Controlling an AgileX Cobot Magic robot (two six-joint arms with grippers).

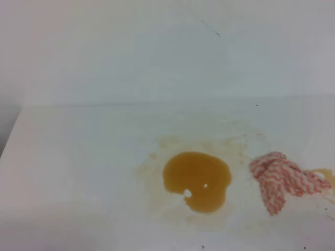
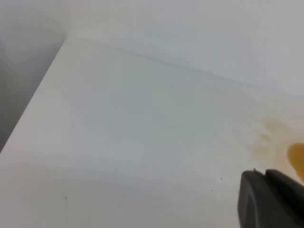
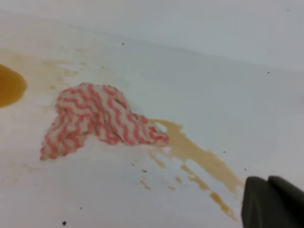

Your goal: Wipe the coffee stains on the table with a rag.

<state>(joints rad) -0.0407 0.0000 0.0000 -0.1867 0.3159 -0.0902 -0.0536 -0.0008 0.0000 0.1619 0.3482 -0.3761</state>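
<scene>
The coffee stains are an amber-brown puddle (image 1: 197,180) with pale tan smears around it, on the white table (image 1: 78,167). The red-pink and white zigzag rag (image 1: 282,180) lies bunched just right of the puddle, untouched. In the right wrist view the rag (image 3: 97,121) lies centre left, with a tan streak (image 3: 199,159) running from it toward the dark fingers (image 3: 273,202) at the bottom right corner. In the left wrist view the puddle's edge (image 2: 297,156) shows at the right, above that gripper's dark fingers (image 2: 270,202). Neither gripper shows in the high view.
A white wall (image 1: 157,52) rises behind the table. The table's left edge (image 2: 28,118) drops off to a grey gap. Small dark specks (image 3: 64,222) dot the surface near the front.
</scene>
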